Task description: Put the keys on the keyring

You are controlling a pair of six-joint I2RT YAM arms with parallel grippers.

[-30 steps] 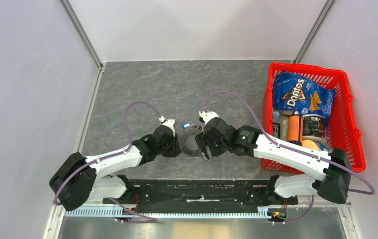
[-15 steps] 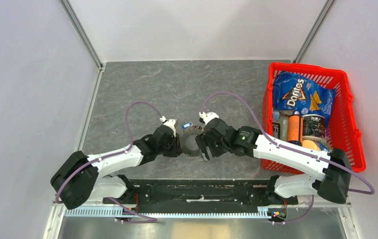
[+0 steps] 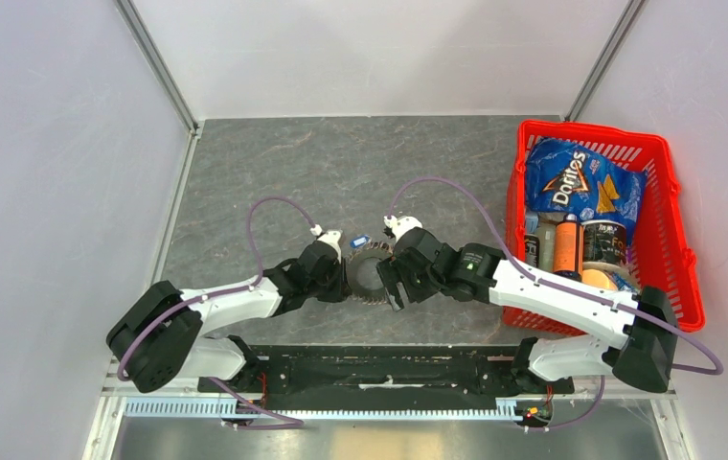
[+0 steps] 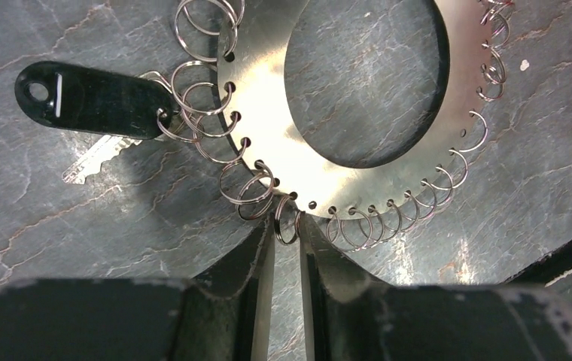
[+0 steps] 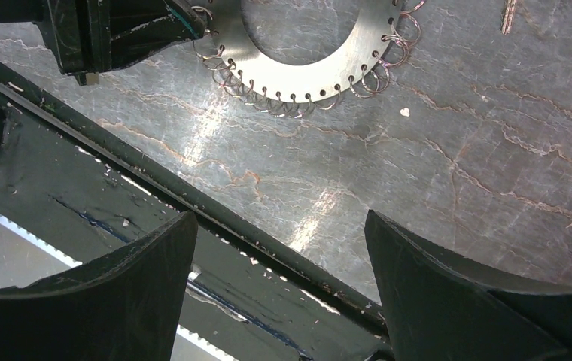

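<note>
Keyring rim, loop between left gripper jaws

My right gripper hung above the grey marbled table, its two dark fingers spread wide with nothing between them. Ahead of them lay the keyring, a flat shiny metal disc with a large central hole and a fringe of small wire loops around its rim. The black left gripper met those loops at the ring's left edge. A black base rail ran along the table's near side.
</note>
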